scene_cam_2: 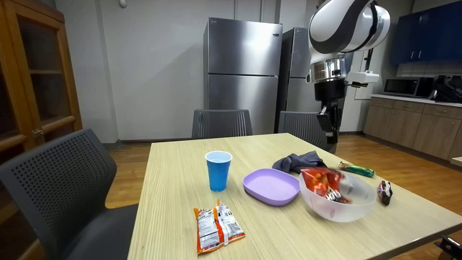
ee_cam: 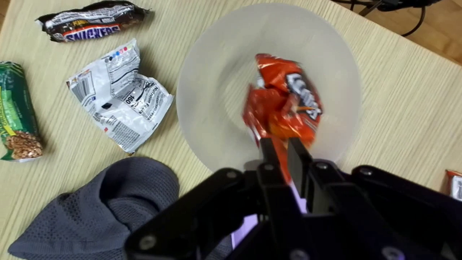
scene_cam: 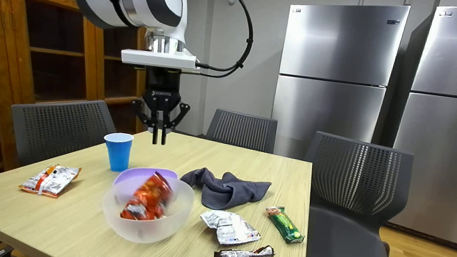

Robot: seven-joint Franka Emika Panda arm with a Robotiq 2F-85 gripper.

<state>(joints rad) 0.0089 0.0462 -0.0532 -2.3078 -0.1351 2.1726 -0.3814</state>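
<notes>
1. Red chip bag point(ee_cam: 285, 97): inside the cloudy bowl point(ee_cam: 213, 72), upper middle of the wrist view, lower half of both exterior views. Motion-blurred, so probably unsettled. Top corner sticks up near the rim.
2. Gripper point(scene_cam: 159, 137): fingers a narrow slit apart, nothing between them. Bag shows behind the slit in the wrist view, but both exterior views show air between tips and bag.
3. Step in hand reads as a let-go above the bowl. Hold the wrist still, part the jaws wider so no foil edge clings.
4. Tips are well above the rim. Bag looks light, could bounce or tip over the edge; let it lie still before travelling. A lower release would be gentler.
5. Purple plate point(scene_cam_2: 270, 186): left of the bowl in an exterior view, touching or just beside, can't tell. Don't shove the bowl into it.
6. Wrist view, left half: candy bar point(ee_cam: 94, 21) on top, silver bag point(ee_cam: 122, 97) below, green snack bar point(ee_cam: 18, 112) at the edge, grey cloth point(ee_cam: 94, 213) lower left. Travel high over these.
7. Blue cup point(scene_cam: 118, 152), left of centre, upright: easiest to topple, give it room.
</notes>
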